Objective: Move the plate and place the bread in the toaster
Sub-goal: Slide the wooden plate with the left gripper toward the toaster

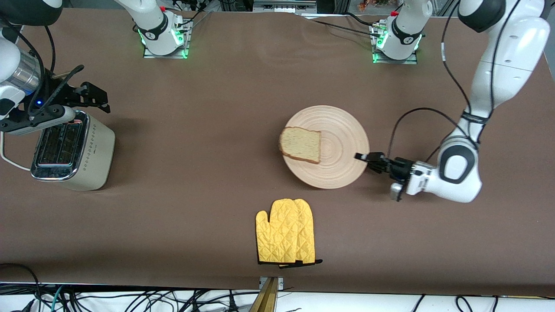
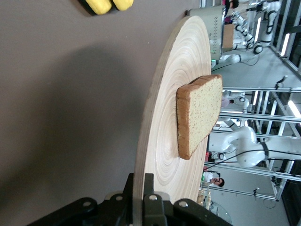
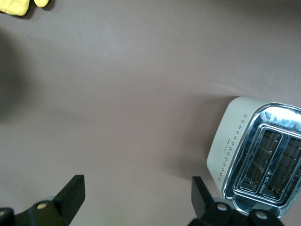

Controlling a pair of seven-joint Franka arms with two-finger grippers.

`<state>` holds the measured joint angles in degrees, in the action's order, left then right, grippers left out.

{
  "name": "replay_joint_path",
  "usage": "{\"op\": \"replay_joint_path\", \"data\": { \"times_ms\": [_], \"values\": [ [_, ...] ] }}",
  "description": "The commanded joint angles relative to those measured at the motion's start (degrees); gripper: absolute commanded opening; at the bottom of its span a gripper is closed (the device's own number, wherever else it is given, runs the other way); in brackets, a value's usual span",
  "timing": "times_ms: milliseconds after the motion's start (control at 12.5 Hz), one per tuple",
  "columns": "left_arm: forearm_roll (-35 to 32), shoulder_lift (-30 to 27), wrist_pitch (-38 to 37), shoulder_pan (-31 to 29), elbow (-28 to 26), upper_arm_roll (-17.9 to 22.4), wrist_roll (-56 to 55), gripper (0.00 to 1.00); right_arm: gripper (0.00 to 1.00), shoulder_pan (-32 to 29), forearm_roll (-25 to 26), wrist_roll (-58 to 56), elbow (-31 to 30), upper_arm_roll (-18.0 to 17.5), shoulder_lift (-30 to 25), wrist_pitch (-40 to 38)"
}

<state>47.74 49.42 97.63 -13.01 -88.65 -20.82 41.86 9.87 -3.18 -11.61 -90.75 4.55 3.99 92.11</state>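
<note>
The round wooden plate [image 1: 336, 130] is held in the air above the middle of the brown desk [image 1: 217, 173], and the left pincer [image 1: 366, 157] is clamped on its rim at the edge toward the left arm's end of the desk, fingers pressed together over the thin wood. In the left wrist view the plate [image 2: 169, 141] shows a pale beige face with fine concentric ring grain and a darker edge, held between the black fingers [image 2: 141, 197]. On the plate, toward the right arm's side of it, rests the bread [image 1: 301, 144], a squarish slice with a pale speckled crumb and a dark brown crust; it lies well apart from the left pincer, with the bare plate between them. The toaster [image 1: 73, 151] stands at the right arm's end of the desk, cream-beige with rounded corners, a small dot pattern on its side and a shiny chrome top with two slots. The right pincer [image 1: 93, 97] hovers over the toaster's edge farther from the front camera, its fingers [image 3: 70, 195] spread wide and holding nothing. A quilted yellow oven mitt [image 1: 286, 237] lies flat on the desk, nearer to the front camera than the plate.
</note>
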Motion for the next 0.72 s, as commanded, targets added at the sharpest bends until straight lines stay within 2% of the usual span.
{"op": "replay_joint_path", "data": {
  "times_ms": [0,241,641],
  "values": [
    [4.89,-0.12,4.56,4.56,-0.99,0.43,-0.64,0.0,1.0,0.58,-0.07,-0.08,-0.13,-0.15,-0.3,0.35],
    [10.69,2.16,14.05,10.45,-1.43,0.43,-0.55,0.0,1.0,1.46,-0.07,0.18,-0.22,-0.15,-0.12,0.61],
    [10.97,3.84,17.85,12.66,-2.84,0.52,-0.46,0.0,1.0,1.38,0.19,2.27,-0.3,-0.06,0.75,0.52]
  ]
}}
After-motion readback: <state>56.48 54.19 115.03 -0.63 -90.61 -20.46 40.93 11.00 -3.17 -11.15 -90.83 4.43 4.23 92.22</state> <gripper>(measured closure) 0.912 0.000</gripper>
